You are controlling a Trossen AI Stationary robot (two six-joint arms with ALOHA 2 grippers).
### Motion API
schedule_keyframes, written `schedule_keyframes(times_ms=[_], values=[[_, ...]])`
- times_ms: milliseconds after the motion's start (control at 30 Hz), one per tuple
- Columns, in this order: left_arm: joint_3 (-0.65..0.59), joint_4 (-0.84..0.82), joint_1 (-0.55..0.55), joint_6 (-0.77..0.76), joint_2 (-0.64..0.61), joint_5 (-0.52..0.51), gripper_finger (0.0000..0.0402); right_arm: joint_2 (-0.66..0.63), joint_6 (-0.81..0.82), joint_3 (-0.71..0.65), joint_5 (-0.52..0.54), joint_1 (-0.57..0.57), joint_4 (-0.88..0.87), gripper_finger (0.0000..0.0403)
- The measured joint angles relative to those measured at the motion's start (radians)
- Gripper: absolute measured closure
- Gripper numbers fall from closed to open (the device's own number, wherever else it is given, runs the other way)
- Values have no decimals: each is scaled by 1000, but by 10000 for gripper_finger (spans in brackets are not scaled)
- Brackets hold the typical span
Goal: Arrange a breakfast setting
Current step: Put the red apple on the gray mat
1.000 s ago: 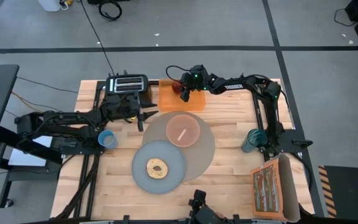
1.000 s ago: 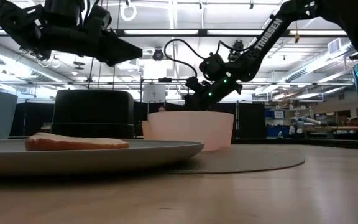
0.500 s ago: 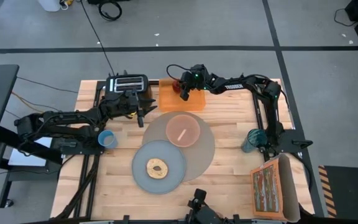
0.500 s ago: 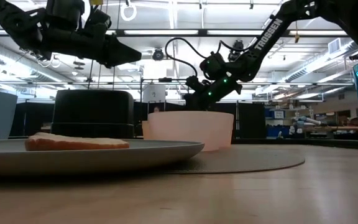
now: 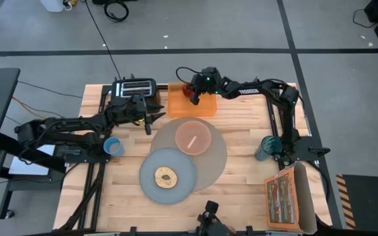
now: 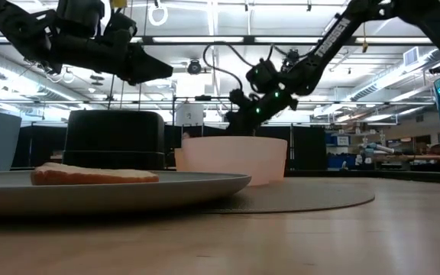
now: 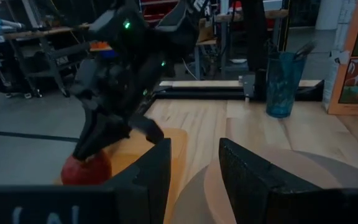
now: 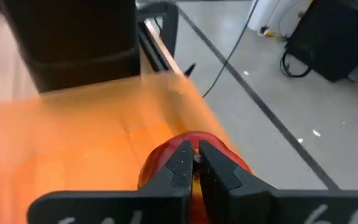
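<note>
- Right gripper (image 5: 193, 92) is at the far edge of the table, over the orange board (image 5: 192, 105). Its fingers (image 8: 180, 163) sit nearly together at the stem area of the red apple (image 8: 194, 165); they look pinched on the stem or the top of the fruit, not spread round its body.
- The apple (image 5: 189, 91) is just being lifted off the orange board beside the black toaster (image 5: 135, 88).
- Left gripper (image 5: 151, 120) hovers near the far-left part of the table, just off the rim of the grey mat (image 5: 218, 164), fingers (image 7: 244, 174) parted and holding nothing.
- On the mat: pink bowl (image 5: 193, 137) with the spoon (image 5: 191, 140) lying in it, towards the far side; blue-grey plate (image 5: 149, 183) with bagel (image 5: 166, 176) overlapping the mat's near-left rim.
- Small blue cup (image 5: 113, 147) stands on the bare wood towards the left edge, clear of the mat.
- Handling judgement: the apple is rigid, round, waxy-skinned, moderately heavy. A stem pinch may slip or snap the stem. A safer hold is across the widest part, with the jaws opened wide first.
- The fruit may roll when set down; lower it fully before letting go.
</note>
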Motion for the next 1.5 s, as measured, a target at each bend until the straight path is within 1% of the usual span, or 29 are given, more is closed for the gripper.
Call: schedule_keyframes(times_ms=[200, 300, 500, 600, 733, 900, 1200, 1300, 1500], values=[[0, -55, 0, 5, -69, 0, 260, -128, 18, 0, 5, 59, -38, 385], [0, -85, 0, 4, -124, 0, 260, -179, 19, 0, 32, 120, -65, 385], [1, -165, 0, -6, -260, 0, 260, -195, 60, 22, 95, 281, -103, 385], [1, -190, -1, -19, -316, 1, 260, -192, 87, 34, 103, 339, -104, 385], [1, -185, -16, -26, -365, 28, 260, -165, 111, 34, 107, 391, -75, 385], [2, -185, -63, -27, -381, 40, 260, -81, 129, 36, 115, 426, 15, 385], [2, -188, -115, -26, -380, 39, 260, 58, 143, 35, 109, 443, 111, 385], [2, -188, -119, -26, -380, 39, 260, 88, 144, 35, 106, 443, 146, 385], [2, -188, -119, -26, -380, 39, 260, 121, 157, 35, 106, 443, 147, 380]])
